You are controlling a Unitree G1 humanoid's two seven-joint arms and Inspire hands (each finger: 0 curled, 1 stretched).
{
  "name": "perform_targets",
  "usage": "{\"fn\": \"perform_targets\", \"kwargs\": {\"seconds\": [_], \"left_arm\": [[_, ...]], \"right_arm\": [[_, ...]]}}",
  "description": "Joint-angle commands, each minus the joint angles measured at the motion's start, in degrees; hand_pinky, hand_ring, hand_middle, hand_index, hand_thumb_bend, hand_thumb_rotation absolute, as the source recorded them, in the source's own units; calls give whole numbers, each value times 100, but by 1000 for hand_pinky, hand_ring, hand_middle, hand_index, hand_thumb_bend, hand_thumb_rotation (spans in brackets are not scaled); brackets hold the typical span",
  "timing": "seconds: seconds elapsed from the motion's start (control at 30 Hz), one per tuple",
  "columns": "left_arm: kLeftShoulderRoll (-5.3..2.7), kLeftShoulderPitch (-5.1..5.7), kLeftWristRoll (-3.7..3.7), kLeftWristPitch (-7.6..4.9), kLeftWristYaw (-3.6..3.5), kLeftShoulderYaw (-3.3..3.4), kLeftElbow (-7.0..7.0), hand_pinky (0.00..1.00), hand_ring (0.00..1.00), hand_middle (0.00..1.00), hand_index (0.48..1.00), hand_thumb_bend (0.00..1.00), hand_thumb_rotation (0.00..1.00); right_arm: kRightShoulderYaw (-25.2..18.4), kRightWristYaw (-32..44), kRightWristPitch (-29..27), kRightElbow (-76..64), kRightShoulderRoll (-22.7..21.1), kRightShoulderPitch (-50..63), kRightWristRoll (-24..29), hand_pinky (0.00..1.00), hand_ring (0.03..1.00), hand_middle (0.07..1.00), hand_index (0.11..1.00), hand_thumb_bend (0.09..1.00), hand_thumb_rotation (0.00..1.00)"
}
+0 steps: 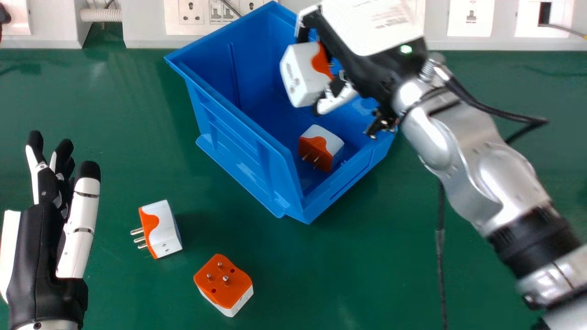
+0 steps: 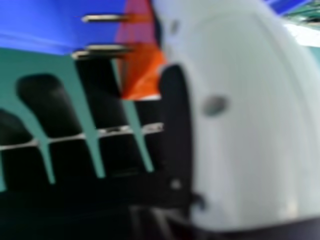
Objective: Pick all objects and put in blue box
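Right hand over blue box, fingers grasping plug adapter; another adapter inside. Sideways adapter and pins-up adapter out on table. Left hand at left, fingers relaxed. Risks: pins snagging fingers at release, spoiling drop; wrist close to rim, might nudge box. Table green, dark cable across it; wall sockets behind.

Box on table, first adapter inside, second adapter over it; third adapter at box's eight o'clock, fourth adapter at seven.
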Motion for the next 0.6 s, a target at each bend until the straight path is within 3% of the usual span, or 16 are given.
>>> {"fn": "perform_targets", "kwargs": {"seconds": [0.0, 0.07, 0.23, 0.27, 0.33, 0.4, 0.57], "left_arm": [[-23, 72, 42, -87, 47, 15, -184, 994, 1000, 981, 980, 377, 817], [-32, 103, 36, -91, 55, 5, -205, 989, 1000, 984, 981, 378, 822], [-40, 156, 84, -98, 83, -7, -241, 970, 996, 984, 980, 368, 842], [-46, 167, 92, -90, 92, -8, -253, 973, 996, 984, 980, 364, 843], [-58, 185, 119, -64, 125, -6, -279, 977, 996, 984, 984, 368, 844], [-65, 209, 140, -59, 150, -6, -302, 975, 994, 981, 982, 394, 838], [-156, 301, 94, -43, 164, -23, -398, 993, 996, 981, 981, 418, 819]], "right_arm": [[64, 7, 109, 203, 172, -461, 15, 203, 289, 370, 478, 487, 151], [214, -17, 210, 549, 331, -666, -53, 237, 341, 426, 482, 487, 151], [560, -395, 267, 1495, 636, -1037, -167, 211, 311, 404, 484, 489, 144], [641, -520, 209, 1705, 663, -1093, -202, 192, 281, 375, 484, 490, 140], [759, -772, 117, 2106, 731, -1168, -214, 151, 217, 445, 482, 513, 36], [825, -890, 61, 2466, 819, -1234, -147, 124, 183, 461, 482, 520, 11], [1035, -1085, 143, 3124, 1004, -1315, -163, 111, 172, 469, 483, 525, 0]]}}
